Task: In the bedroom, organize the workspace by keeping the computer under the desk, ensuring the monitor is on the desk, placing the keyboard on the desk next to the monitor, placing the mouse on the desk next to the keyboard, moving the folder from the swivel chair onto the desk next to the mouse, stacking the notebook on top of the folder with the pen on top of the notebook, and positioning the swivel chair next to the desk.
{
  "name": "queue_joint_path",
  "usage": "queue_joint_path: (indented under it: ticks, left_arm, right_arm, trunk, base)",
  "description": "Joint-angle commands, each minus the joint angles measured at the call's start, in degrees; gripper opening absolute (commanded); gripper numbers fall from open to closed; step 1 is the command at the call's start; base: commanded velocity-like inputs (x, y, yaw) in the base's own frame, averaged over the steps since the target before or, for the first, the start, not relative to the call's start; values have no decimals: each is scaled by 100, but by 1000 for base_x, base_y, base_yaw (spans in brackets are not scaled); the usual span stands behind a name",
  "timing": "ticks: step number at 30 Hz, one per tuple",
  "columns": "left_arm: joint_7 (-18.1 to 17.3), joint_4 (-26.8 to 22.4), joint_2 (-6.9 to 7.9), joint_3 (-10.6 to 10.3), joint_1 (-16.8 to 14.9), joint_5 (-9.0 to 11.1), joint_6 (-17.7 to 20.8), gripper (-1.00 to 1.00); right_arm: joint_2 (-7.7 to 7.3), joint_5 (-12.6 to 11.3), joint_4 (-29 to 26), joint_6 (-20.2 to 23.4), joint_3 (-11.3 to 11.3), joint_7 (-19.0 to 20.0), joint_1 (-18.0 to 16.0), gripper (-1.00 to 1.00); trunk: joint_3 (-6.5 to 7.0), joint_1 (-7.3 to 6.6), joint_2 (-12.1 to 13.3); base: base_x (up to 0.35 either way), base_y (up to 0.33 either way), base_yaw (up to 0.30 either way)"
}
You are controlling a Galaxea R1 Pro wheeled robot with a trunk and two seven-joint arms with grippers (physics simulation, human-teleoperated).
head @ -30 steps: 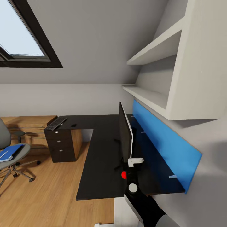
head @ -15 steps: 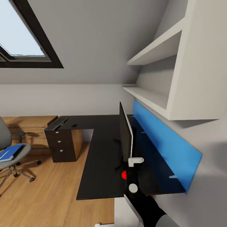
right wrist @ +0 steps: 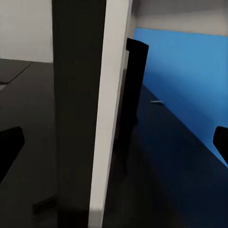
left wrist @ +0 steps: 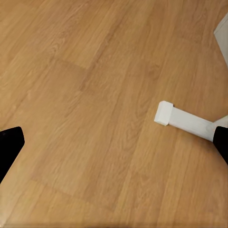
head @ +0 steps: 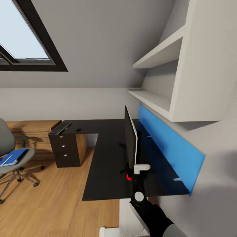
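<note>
- The right pincer (right wrist: 114, 142) is spread wide, its two dark fingertips at either side of the right wrist view, with the monitor's (head: 130, 141) near edge between them; whether they touch it I cannot tell.
- Seen from the head, the monitor stands upright and edge-on on the black worktop (head: 105, 164), black front away from the blue back panel (head: 168, 144), white back toward it, just beyond the right pincer.
- The red dot (head: 129, 177) sits at the monitor's lower near corner, right at the right pincer.
- The keyboard (head: 60, 128) lies far beyond the right pincer on the worktop's far wing, above the dark drawers (head: 65, 149); the mouse (head: 78, 130) lies near it, apart.
- The swivel chair (head: 13, 158) stands well off on the wood floor (head: 49, 197), with the blue folder (head: 13, 157) on its seat.
- The left pincer (left wrist: 114, 147) is wide open above the bare floor near a white leg (left wrist: 185, 121).
</note>
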Motion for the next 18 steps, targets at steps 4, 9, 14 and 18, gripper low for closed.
queue_joint_path:
  ticks: [4,9,14,18]
  left_arm:
    - [-42,6,0,10,-4,38,-12,100]
    - [-42,6,0,10,-4,38,-12,100]
    - [-40,6,0,10,-4,38,-12,100]
    - [-39,6,0,10,-4,38,-12,100]
  right_arm:
    - [-3,-51,2,-35,23,-28,-9,100]
    - [-3,-51,2,-36,23,-28,-9,100]
    - [-3,-51,2,-36,23,-28,-9,100]
    - [-3,-51,2,-36,23,-28,-8,100]
  trunk:
    - [-8,0,-6]
    - [-8,0,-6]
    - [-8,0,-6]
    - [-8,0,-6]
  base:
    - [-16,0,0]
    - [-4,0,0]
    - [9,-20,0]
    - [24,-23,0]
